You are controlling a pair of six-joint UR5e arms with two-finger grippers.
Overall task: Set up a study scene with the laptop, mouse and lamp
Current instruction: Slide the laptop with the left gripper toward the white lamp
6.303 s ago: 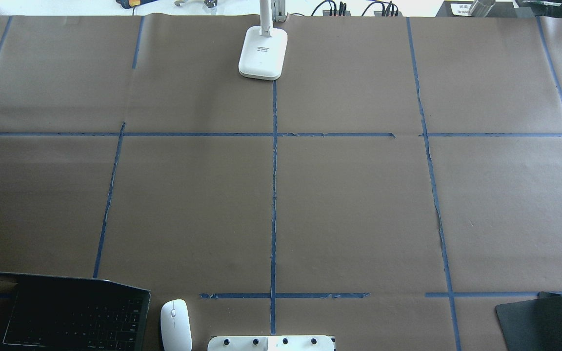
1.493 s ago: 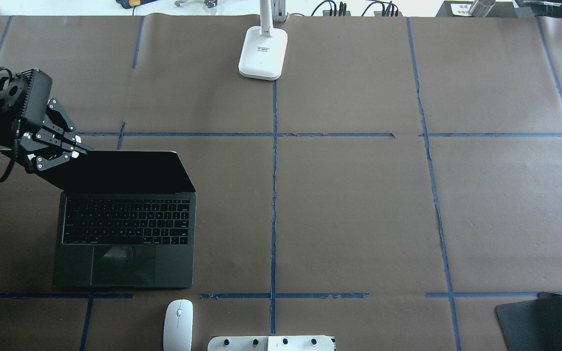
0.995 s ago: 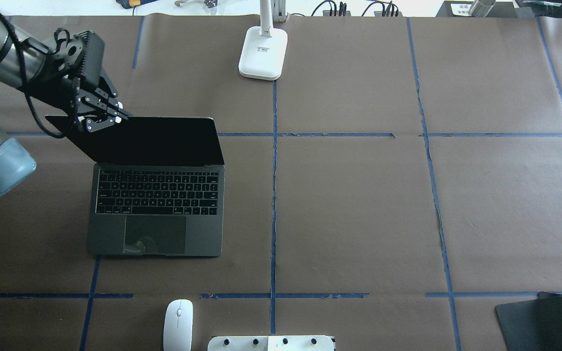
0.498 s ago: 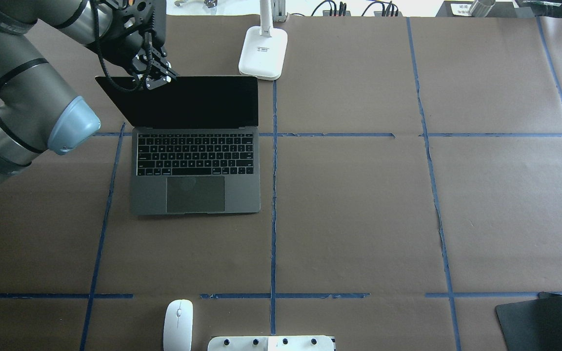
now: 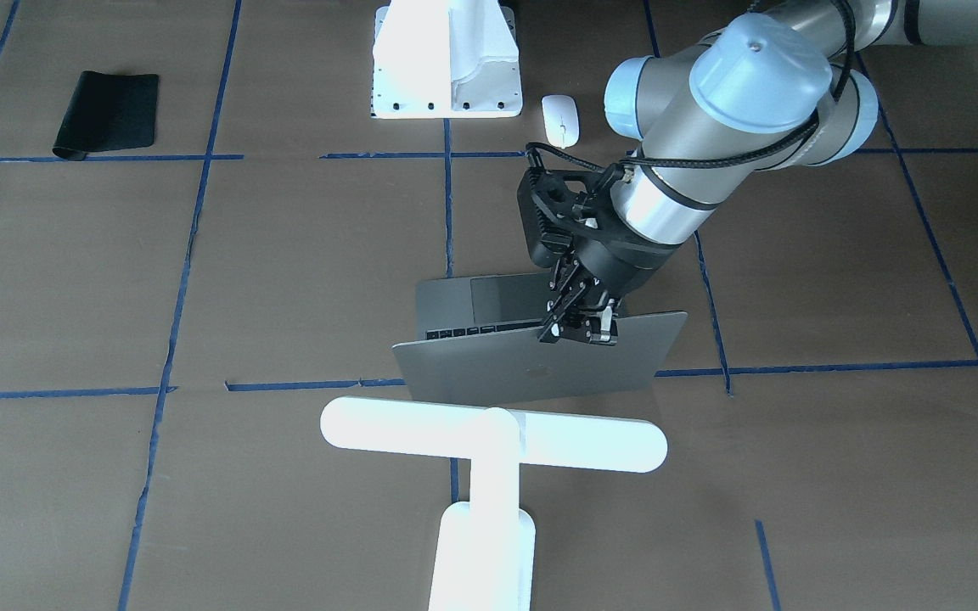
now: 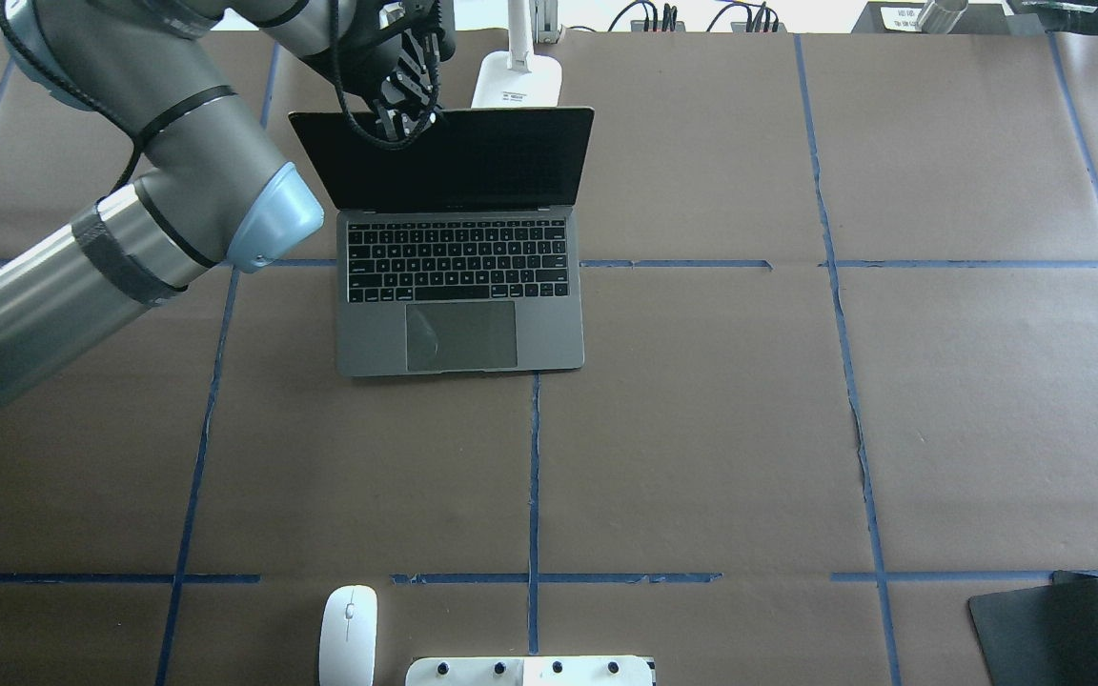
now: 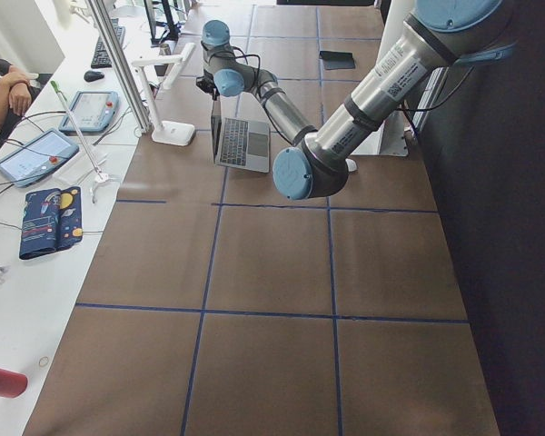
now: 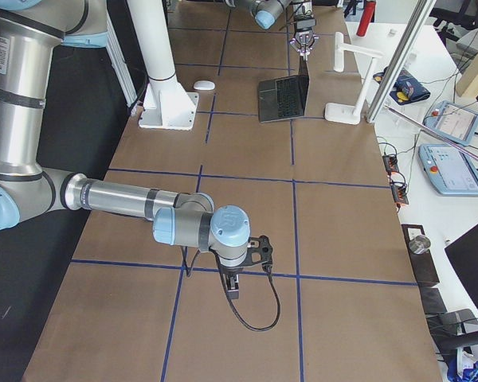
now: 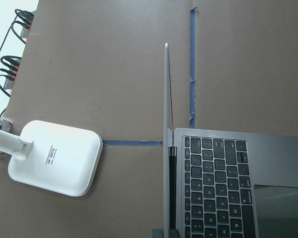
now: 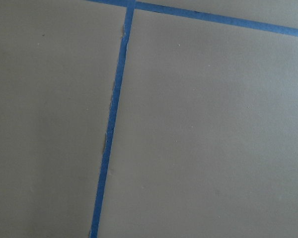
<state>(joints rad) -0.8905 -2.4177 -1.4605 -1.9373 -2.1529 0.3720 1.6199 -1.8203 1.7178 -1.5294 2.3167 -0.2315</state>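
The grey laptop (image 6: pixel 458 286) stands open on the brown paper, its lid just in front of the white lamp's base (image 6: pixel 516 81). My left gripper (image 6: pixel 404 122) is shut on the top edge of the lid near its middle; it also shows in the front view (image 5: pixel 578 333) on the lid (image 5: pixel 523 373). The lamp's bar head (image 5: pixel 493 434) hangs above the lid's back. The white mouse (image 6: pixel 347 634) lies at the near edge. My right gripper (image 8: pixel 233 285) shows only in the right side view, low over bare paper; I cannot tell if it is open or shut.
A black mat (image 6: pixel 1045 629) lies at the near right corner. A white bolted mount (image 6: pixel 530 672) stands at the near edge next to the mouse. Cables and plugs (image 6: pixel 701 17) run along the far edge. Blue tape lines cross the paper.
My left gripper, shut on the lid, has moved the open laptop from the near left corner away from me and to the right, up to the lamp's base. The mouse shifted slightly early on.
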